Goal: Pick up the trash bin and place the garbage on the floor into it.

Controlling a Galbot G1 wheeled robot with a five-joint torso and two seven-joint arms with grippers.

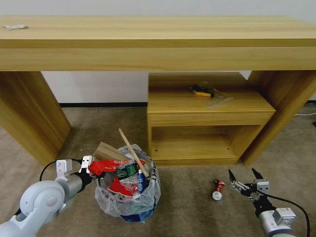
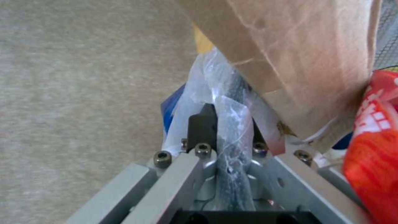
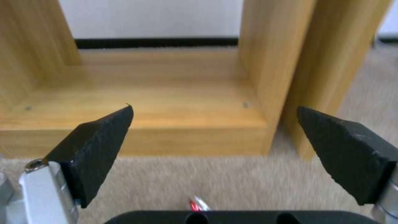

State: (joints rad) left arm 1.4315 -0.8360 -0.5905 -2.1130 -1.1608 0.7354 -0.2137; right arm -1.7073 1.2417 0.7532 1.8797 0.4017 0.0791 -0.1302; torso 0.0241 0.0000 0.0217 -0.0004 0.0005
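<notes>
My left hand is clenched on the rim of the trash bin, pinching its crinkly plastic liner between the fingers, as my left wrist view shows up close. The small round blue bin is in front of the wooden bench, with the beige-brown carpet floor around it; I cannot tell whether it rests on the carpet or hangs just above it. Most of the work looks done: the bin is crammed with garbage, including a slab of cardboard, a red wrapper draped over the rim by my hand, a wooden stick jutting up at a slant, a small clear bottle and a blue carton. One piece is left that I can see, a red can lying on its side on the carpet, well apart from the bin and just beside my right hand. That hand hovers low with its black fingers spread wide and nothing between them. By my judgement, the can must go in before the job is finished.
</notes>
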